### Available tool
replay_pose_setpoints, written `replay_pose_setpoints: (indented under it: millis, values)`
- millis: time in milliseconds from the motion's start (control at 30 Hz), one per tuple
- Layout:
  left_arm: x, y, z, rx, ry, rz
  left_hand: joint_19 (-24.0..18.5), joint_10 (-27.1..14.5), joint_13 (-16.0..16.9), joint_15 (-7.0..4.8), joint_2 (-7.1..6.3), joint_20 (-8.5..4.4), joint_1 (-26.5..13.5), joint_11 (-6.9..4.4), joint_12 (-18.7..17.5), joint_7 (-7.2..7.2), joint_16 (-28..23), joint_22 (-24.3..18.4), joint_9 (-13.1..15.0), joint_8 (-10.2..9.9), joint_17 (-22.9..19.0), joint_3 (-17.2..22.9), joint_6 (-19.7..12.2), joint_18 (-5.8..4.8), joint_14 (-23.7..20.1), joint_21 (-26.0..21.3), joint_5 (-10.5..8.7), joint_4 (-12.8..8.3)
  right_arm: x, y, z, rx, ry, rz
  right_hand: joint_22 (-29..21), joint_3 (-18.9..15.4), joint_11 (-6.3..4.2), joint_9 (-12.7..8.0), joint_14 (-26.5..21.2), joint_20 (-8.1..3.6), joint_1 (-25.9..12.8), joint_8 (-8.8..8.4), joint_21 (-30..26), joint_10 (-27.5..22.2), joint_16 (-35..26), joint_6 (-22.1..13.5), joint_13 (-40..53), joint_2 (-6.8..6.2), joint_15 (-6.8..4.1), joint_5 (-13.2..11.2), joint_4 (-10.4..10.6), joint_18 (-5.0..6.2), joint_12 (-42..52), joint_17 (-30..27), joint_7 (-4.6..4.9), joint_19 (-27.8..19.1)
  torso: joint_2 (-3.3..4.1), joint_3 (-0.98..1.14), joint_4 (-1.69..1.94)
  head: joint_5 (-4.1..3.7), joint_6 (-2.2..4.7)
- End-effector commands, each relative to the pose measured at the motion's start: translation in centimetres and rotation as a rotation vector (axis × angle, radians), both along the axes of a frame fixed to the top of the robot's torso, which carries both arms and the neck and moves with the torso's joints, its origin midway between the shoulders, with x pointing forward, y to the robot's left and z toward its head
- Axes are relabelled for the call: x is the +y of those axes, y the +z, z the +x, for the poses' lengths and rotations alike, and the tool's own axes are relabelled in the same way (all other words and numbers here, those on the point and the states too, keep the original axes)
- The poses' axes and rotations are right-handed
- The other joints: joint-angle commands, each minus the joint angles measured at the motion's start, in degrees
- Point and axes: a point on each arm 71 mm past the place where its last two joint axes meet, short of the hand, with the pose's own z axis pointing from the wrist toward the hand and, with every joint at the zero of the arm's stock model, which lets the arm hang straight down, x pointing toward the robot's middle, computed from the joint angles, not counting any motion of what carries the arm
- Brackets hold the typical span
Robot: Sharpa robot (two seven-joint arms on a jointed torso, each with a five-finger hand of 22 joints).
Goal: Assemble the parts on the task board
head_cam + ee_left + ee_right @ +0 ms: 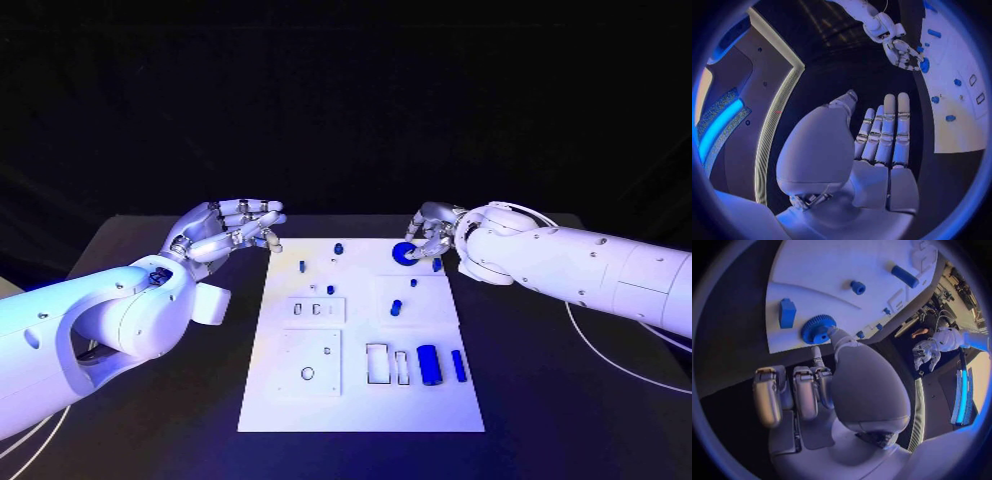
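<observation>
At one o'clock on the white task board (361, 400), the right robot hand (433, 235) touches a blue gear (405, 252) with thumb and fingertip; whether it grips is unclear. At eleven o'clock, over the counter (159, 410), the left robot hand (224, 232) hangs released, fingers apart.

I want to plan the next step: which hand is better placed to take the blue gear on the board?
The right hand: its fingers already touch the blue gear at the task board's far end. The left hand hovers open beside the board's other far corner.
</observation>
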Motion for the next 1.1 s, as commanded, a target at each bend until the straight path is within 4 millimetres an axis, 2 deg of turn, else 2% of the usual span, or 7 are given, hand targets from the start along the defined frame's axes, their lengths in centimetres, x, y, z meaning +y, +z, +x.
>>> replay_pose_setpoints:
  millis: [33,300,600,767,1100]
  values:
    - [-0.2,0.2,0.0,-0.004,-0.013,-0.009,-0.41,-0.02,0.03,-0.02,0.35,-0.01,-0.12,0.18,-0.21,2.52,0.34,0.06,-0.02,-0.01,0.09,-0.12,-0.22,1.05,-0.26,0.21,-0.25,0.34,-0.2,-0.2,0.0,0.009,0.009,-0.044,13.10,0.22,0.32,0.04,5.47,0.15,0.46,0.09,0.29,4.92,0.19,0.27,13.76,0.00,0.37,0.25,0.05,-0.65,0.21,13.19,0.01,4.56,-0.03,-0.04,-0.04,-0.01,-0.16]
    - [-0.1,0.2,0.0,-0.004,-0.010,-0.008,-0.41,-0.02,0.03,-0.02,0.35,-0.01,-0.12,0.18,-0.21,2.52,0.34,0.06,-0.02,-0.01,0.09,-0.12,-0.22,1.05,-0.26,0.21,-0.25,0.34,-0.4,-0.3,0.0,0.013,0.007,-0.055,13.20,0.68,0.23,0.09,5.45,0.13,0.66,0.39,0.36,4.91,0.18,0.84,13.76,0.20,0.30,0.49,0.19,-0.68,0.21,13.13,-0.10,4.63,-0.03,0.02,-0.01,-0.10,-0.05]
    - [-0.2,0.2,0.0,-0.004,-0.011,-0.008,-0.41,-0.02,0.03,-0.02,0.35,-0.01,-0.12,0.18,-0.21,2.52,0.34,0.06,-0.02,-0.01,0.09,-0.12,-0.22,1.05,-0.26,0.21,-0.25,0.34,0.3,-0.6,-0.1,0.020,0.027,-0.054,13.32,1.54,0.06,0.07,5.45,0.03,0.95,0.68,0.46,5.05,0.19,1.70,13.93,0.41,0.16,0.70,0.36,-0.71,0.35,13.15,-0.29,4.70,-0.02,0.05,0.01,-0.03,-0.06]
    - [-0.1,0.1,0.0,-0.004,-0.010,-0.008,-0.41,-0.02,0.03,-0.02,0.35,-0.01,-0.12,0.18,-0.21,2.52,0.34,0.06,-0.02,-0.01,0.09,-0.12,-0.22,1.05,-0.26,0.21,-0.25,0.34,0.9,-0.8,-0.3,0.014,0.041,-0.054,13.38,1.58,0.04,-0.02,5.44,-0.01,0.68,0.58,0.51,4.98,0.17,1.76,13.84,0.09,0.13,0.36,0.58,-0.73,0.27,13.10,-0.31,4.74,-0.12,0.04,-0.07,0.07,-0.17]
    - [-0.1,0.1,0.1,-0.004,-0.009,-0.007,-0.41,-0.02,0.03,-0.02,0.35,-0.01,-0.12,0.18,-0.21,2.52,0.34,0.06,-0.02,-0.01,0.09,-0.12,-0.22,1.05,-0.26,0.21,-0.25,0.34,1.3,-0.9,-0.3,0.000,0.045,-0.055,13.37,1.45,0.13,-0.36,5.40,-0.03,-0.03,0.00,0.48,4.46,0.14,1.13,13.26,-0.65,0.17,-0.43,1.25,-0.72,-0.25,12.95,-0.20,4.72,-0.10,0.02,0.11,0.13,-0.30]
